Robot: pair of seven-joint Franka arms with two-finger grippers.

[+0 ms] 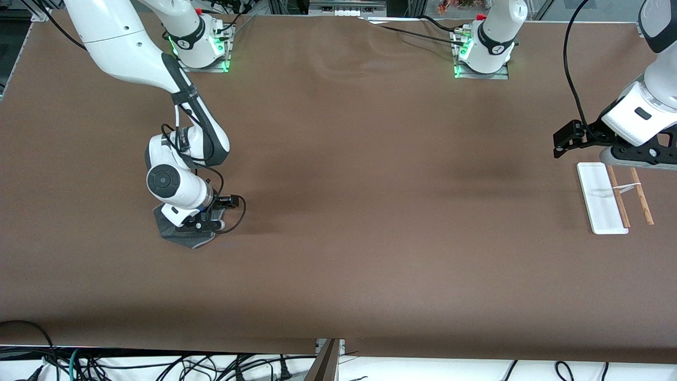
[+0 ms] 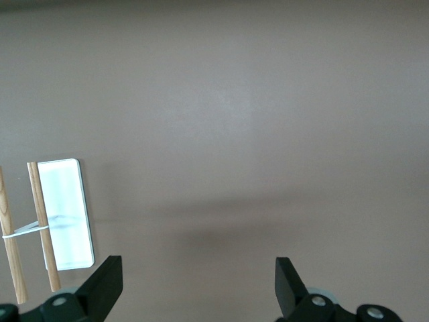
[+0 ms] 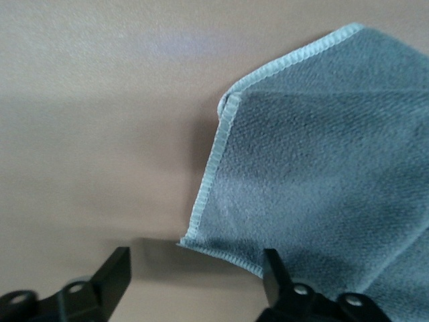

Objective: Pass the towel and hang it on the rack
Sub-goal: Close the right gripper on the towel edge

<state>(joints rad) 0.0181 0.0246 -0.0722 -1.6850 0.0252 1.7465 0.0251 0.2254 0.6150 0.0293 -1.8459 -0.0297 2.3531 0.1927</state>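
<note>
a: status of tabletop [image 1: 338, 211]?
b: brown, broad, carrying all items. rack [image 1: 603, 198] at the left arm's end; towel [image 1: 180, 235] at the right arm's end, well apart from the rack.

a: rack detail?
b: flat white base [image 2: 65, 215] lying on the tabletop, two thin wooden rods [image 2: 41, 225] running parallel just beside its long edge, joined by a thin white crosspiece [image 2: 23, 230].

a: towel detail?
b: dark grey, flat on the tabletop, pale trim [image 3: 211, 174] along the edge, one corner folded over. lies partly under the right arm's wrist in the front view.

a: right end effector [image 3: 194, 285]?
b: lowered close over the towel's edge. fingers spread apart, one finger [image 3: 114, 272] over bare tabletop, the other [image 3: 275, 275] over the cloth. nothing clamped between them. contact with the cloth cannot be told.

a: left end effector [image 2: 198, 285]?
b: raised over the tabletop, just beside the rack's end nearest the robot bases. fingers [image 2: 107, 282] wide apart, empty. bare tabletop visible between them in the left wrist view.
</note>
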